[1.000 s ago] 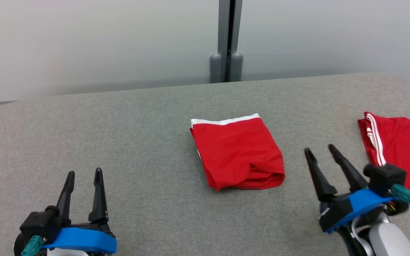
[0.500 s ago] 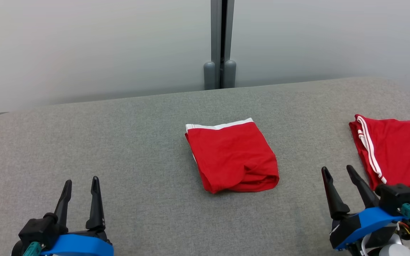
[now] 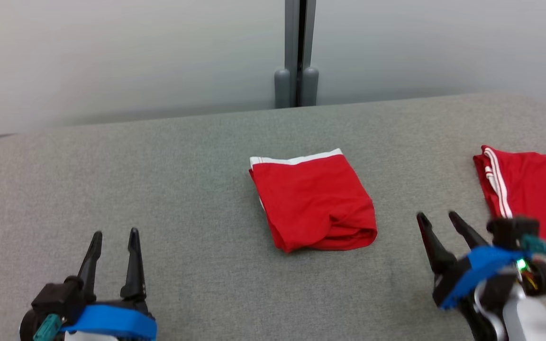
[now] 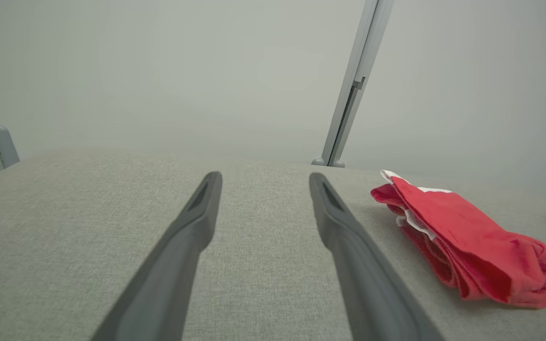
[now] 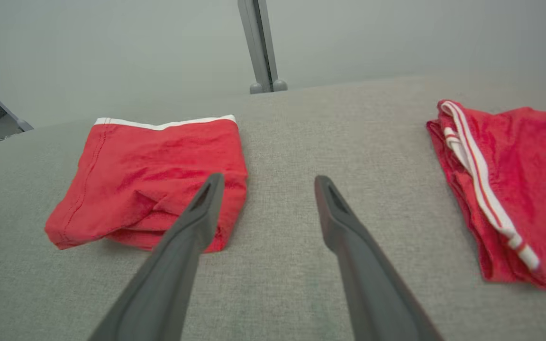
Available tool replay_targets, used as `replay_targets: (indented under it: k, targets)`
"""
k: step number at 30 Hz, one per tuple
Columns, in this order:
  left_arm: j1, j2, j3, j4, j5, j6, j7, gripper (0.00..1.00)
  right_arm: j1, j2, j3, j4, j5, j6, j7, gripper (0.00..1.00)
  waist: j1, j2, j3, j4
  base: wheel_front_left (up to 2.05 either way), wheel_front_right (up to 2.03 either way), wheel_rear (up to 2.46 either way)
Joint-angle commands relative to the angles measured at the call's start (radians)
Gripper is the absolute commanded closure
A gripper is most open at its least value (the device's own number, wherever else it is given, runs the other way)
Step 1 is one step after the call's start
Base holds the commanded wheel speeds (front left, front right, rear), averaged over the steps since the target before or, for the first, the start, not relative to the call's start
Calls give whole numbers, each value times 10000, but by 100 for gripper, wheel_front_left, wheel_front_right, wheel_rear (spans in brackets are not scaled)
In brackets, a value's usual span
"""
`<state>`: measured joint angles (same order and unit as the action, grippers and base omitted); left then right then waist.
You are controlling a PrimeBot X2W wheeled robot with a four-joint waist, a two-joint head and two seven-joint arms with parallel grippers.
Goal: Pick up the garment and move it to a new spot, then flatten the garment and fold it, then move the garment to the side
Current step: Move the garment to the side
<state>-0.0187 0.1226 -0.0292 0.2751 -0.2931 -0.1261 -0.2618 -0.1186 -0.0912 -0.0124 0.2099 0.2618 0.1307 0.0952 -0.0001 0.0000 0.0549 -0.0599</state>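
1. Left claw (image 3: 115, 232) hangs over the grey surface (image 3: 183, 161) at the near left, its fingers parted and holding nothing.
2. Right claw (image 3: 437, 215) hovers at the near right, likewise parted and empty.
3. Folded red garment (image 3: 313, 201) lies mid-surface between the claws, nearer the right one and touching neither. Its white band faces the far edge.
4. Second garment (image 3: 533, 189), red with white stripes, lies at the right edge, just beyond the right claw.
5. Left wrist view gives the folded garment side-on, its layers stacked and white trim peeping out.
6. Right wrist view sets the fingers between both garments, one finger overlapping the folded garment's near corner.
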Motion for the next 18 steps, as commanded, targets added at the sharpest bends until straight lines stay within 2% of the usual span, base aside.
replay_targets:
  k: [1,6,8,13,18]
  targets:
    - [-294,63,-66,-82,54,-77,-43,0,-567,42,-9,56,150,3,569,0,1,0,283,189,0,0,0]
    - [-837,79,-346,-145,141,-77,-43,0,-2426,-91,210,660,494,1,2838,0,1,0,1012,594,0,0,0]
    - [-1161,81,-556,-155,131,-75,-43,0,-3523,-193,329,1410,677,1,3745,0,1,0,1438,917,0,0,0]
    - [-1418,30,-773,-141,74,-54,-41,0,-4612,-274,73,2626,408,1,4271,0,1,0,1842,1301,0,0,0]
    - [-1606,-48,-973,-123,48,-54,-43,0,-5384,-205,-517,4131,-235,3,4267,0,1,0,2221,1619,0,0,0]
